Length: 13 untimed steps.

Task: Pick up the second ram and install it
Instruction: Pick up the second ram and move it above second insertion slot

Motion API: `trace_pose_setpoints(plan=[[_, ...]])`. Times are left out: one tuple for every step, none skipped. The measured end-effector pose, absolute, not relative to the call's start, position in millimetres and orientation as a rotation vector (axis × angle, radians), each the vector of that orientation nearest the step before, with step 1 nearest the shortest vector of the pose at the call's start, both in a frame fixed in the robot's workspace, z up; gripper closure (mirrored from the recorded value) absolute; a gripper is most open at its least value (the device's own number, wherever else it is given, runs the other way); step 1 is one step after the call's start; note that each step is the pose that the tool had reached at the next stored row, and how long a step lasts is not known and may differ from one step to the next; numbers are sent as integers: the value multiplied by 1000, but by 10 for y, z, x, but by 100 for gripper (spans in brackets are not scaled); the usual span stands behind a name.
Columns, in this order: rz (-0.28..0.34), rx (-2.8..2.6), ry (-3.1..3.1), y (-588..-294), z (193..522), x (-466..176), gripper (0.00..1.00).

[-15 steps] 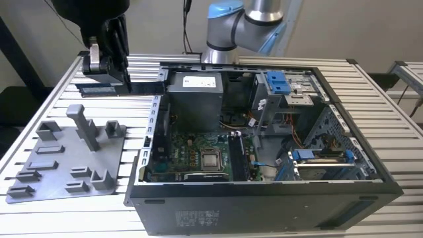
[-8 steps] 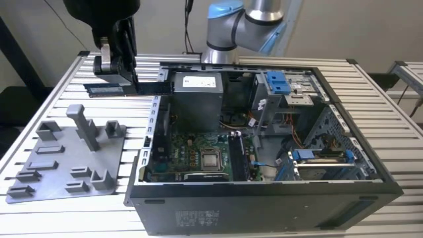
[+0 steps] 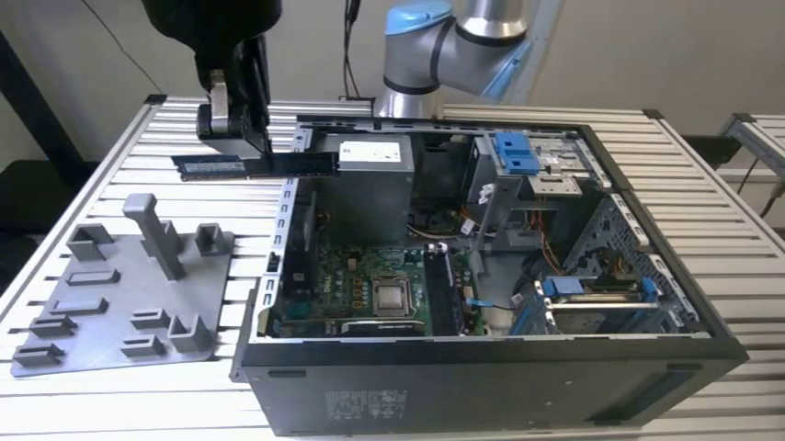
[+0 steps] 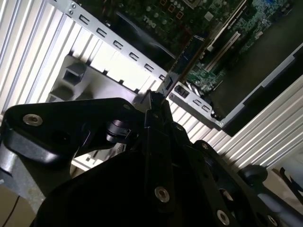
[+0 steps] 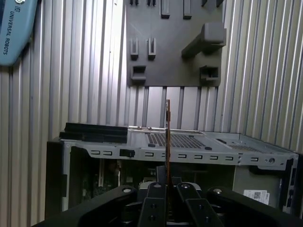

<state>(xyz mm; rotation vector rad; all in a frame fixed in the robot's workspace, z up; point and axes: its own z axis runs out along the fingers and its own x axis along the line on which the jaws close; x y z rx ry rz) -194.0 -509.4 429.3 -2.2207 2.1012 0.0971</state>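
We see the second ram [image 3: 202, 166] gripped near its middle by the gripper [image 3: 254, 156], the jaws closed on its flat faces. The stick is level in the air over the rim of the open computer case [image 3: 491, 367], on the exterior view's left. The first wrist view shows it edge-on as a thin line, with the grey fixture tray [image 5: 161, 47] on the desk [image 5: 71, 71] beyond. The second wrist view shows the motherboard [image 4: 208, 71] beneath its tip.

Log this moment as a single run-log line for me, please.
end effector: shut on second ram | position: airborne over computer case edge | installed: not yet
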Motion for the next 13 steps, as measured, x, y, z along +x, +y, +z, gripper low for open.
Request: trace_pose_setpoints(plan=[[97,-2221,2101,-5094,4294,-1920,86],[97,-2221,2101,-5094,4293,-1900,86],[97,-2221,2101,-5094,4292,-1881,86],[97,-2221,2101,-5094,4292,-1860,86],[97,-2221,2101,-5094,4291,-1840,86],[97,-2221,2101,-5094,4291,-1820,86],[97,-2221,2101,-5094,4290,-1799,86],[97,-2221,2101,-5094,4289,-1776,86],[97,-2221,2101,-5094,4288,-1752,86],[97,-2221,2101,-5094,4287,-1725,86],[97,-2221,2101,-5094,4284,-1699,86],[97,-2221,2101,-5094,4282,-1674,86],[97,-2221,2101,-5094,4280,-1647,86]])
